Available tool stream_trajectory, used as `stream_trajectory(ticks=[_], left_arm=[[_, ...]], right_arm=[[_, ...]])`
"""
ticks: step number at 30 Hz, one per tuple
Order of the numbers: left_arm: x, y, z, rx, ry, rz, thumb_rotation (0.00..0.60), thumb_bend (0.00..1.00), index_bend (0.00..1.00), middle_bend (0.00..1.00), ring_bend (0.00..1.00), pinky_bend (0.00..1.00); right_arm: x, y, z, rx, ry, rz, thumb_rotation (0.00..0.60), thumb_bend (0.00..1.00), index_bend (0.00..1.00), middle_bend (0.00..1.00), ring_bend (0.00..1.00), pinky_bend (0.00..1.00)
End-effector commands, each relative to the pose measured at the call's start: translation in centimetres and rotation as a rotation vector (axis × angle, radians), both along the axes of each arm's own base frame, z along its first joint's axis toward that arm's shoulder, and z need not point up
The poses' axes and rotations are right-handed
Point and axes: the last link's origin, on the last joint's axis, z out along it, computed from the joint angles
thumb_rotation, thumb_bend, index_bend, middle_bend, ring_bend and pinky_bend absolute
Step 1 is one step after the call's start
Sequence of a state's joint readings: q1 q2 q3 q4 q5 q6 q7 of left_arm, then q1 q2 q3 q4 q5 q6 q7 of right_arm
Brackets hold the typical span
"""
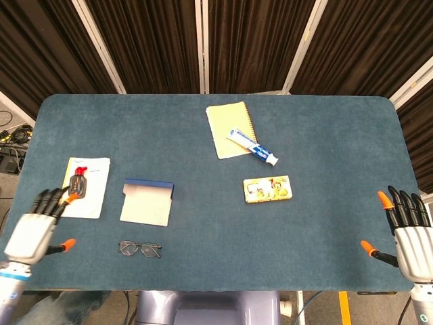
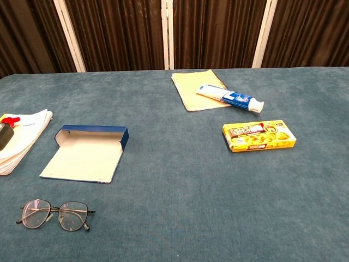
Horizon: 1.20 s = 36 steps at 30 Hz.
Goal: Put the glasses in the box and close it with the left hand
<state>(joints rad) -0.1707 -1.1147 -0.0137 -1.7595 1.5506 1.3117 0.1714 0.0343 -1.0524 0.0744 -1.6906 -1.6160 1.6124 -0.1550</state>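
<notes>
A pair of thin-rimmed glasses (image 1: 140, 249) (image 2: 55, 214) lies flat near the table's front edge. Just behind them sits the blue box (image 1: 147, 201) (image 2: 88, 153), open, its pale lid flap laid toward me. My left hand (image 1: 35, 228) hovers over the front left of the table, fingers spread and empty, well left of the glasses. My right hand (image 1: 408, 231) hangs off the table's right front corner, fingers apart, holding nothing. The chest view shows neither hand.
A stack of white paper (image 1: 84, 187) with a small black and red object (image 1: 78, 183) lies left of the box. Farther back are a yellow notepad (image 1: 230, 129), a toothpaste tube (image 1: 253, 147) and a yellow packet (image 1: 267, 189).
</notes>
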Motion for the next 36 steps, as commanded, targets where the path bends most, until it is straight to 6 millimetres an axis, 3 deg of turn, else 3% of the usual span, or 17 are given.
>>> stream_trajectory(ticks=[1,2,7,12,36], left_arm=[[1.7,0.9,-4.1,-0.102,-0.016,-0.003,0.6,0.19,0.33,0.0,0.0,0.0],[2.3,1.1,-5.6,-0.141,-0.017,-0.003,0.6,0.23,0.36,0.0,0.0,0.0],[3.5,1.6,-8.7,-0.193,-0.012,0.012,0.6,0.32,0.43,0.0,0.0,0.0],[4.9,1.5,-11.6,-0.245,0.0,0.032,0.6,0.33,0.44,0.0,0.0,0.0],[5.3,1.1,-13.5,-0.29,-0.001,0.097,0.6,0.45,0.47,0.0,0.0,0.0]], right_arm=[[-0.1,0.0,0.1,0.001,-0.002,-0.001,0.6,0.0,0.0,0.0,0.0,0.0],[0.0,0.0,0.1,-0.002,-0.006,-0.001,0.6,0.0,0.0,0.0,0.0,0.0],[0.0,0.1,0.2,-0.003,-0.009,-0.001,0.6,0.0,0.0,0.0,0.0,0.0],[-0.2,0.0,0.3,0.0,-0.014,-0.005,0.6,0.0,0.0,0.0,0.0,0.0],[-0.1,0.2,0.4,0.003,-0.022,0.0,0.6,0.0,0.0,0.0,0.0,0.0]])
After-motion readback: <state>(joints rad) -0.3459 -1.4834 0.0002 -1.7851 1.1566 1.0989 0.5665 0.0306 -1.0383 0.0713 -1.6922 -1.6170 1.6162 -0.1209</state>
